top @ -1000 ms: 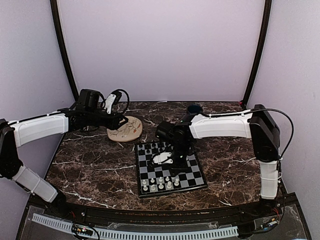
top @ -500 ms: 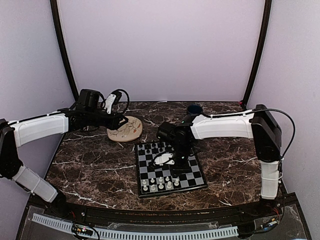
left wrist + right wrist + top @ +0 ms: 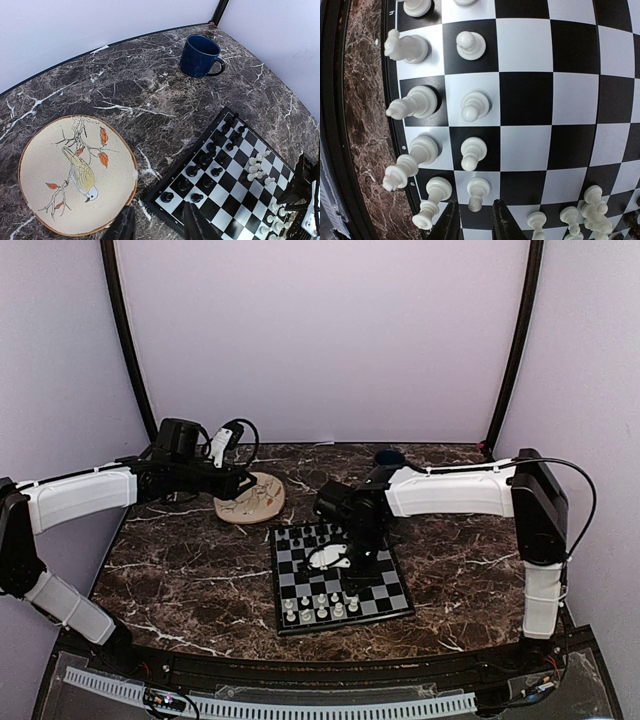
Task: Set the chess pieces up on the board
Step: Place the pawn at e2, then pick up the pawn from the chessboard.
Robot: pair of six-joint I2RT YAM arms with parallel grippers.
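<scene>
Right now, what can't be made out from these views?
Top view: right arm hides the board's middle squares; chess pieces too small to identify.
Left wrist view: board's right corner cut off by the frame edge.
Right wrist view: bottom-right white pieces overlap, partly cut off.

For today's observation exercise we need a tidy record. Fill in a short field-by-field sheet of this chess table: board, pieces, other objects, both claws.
Board: black and light checks, on marble table
White pieces: mostly two rows along one edge, a few clustered further in
Black pieces: roughly two rows, opposite edge
Plate: round, bird picture, left of board
Mug: dark blue, upright, far side
Left claw: open, empty, above plate's edge
Right claw: slightly open, low at a white pawn
</scene>
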